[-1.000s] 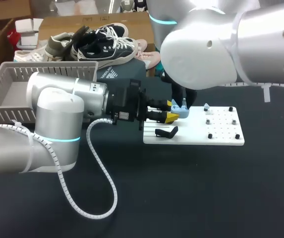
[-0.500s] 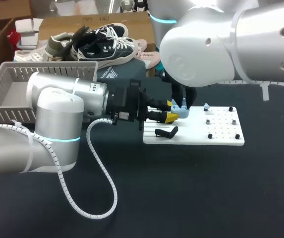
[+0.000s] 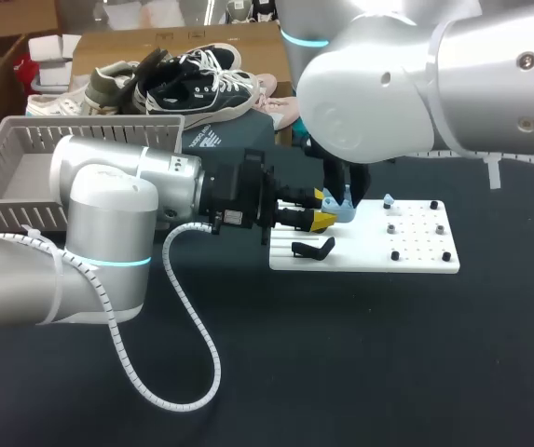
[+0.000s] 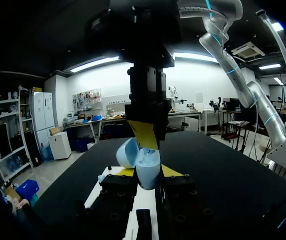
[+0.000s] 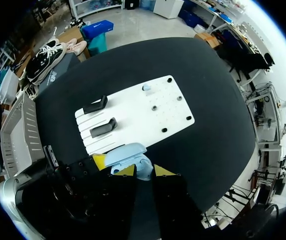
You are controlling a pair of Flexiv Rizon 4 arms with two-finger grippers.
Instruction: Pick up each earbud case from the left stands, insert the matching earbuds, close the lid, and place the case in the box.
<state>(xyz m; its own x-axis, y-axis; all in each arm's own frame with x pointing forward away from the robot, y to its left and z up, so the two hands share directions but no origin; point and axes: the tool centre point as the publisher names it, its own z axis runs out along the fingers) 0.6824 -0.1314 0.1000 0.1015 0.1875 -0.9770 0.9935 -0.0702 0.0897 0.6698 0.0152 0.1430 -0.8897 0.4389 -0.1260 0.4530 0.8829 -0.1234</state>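
Little has moved in the last second: the right arm (image 3: 388, 93) has edged its elbow a touch toward the left arm (image 3: 108, 214), and both grippers sit where they were. The left gripper (image 3: 323, 209) reaches in level over the end of the white board (image 3: 416, 259) nearest the grey basket (image 3: 89, 123), and its jaws are closed on the pale blue case (image 3: 335, 211), one yellow tip on each side of the body. The case hangs just above the board at that end, its lid (image 4: 127, 152) swung open beside the body. The right gripper (image 3: 346, 197) comes straight down onto the open case from above, and in the left wrist view its yellow tip stands at the case's mouth. Whether it grips anything cannot be told. Something pale blue shows between its tips in its own wrist view, but it is not clear whether that is an earbud or the case itself. On the board, under and just beside the case, lie two black stands (image 5: 96, 104) side by side. A small blue earbud (image 3: 389, 199) sits at the far edge of the board's other, pegged half. The basket stands well apart from the board, behind the left arm.
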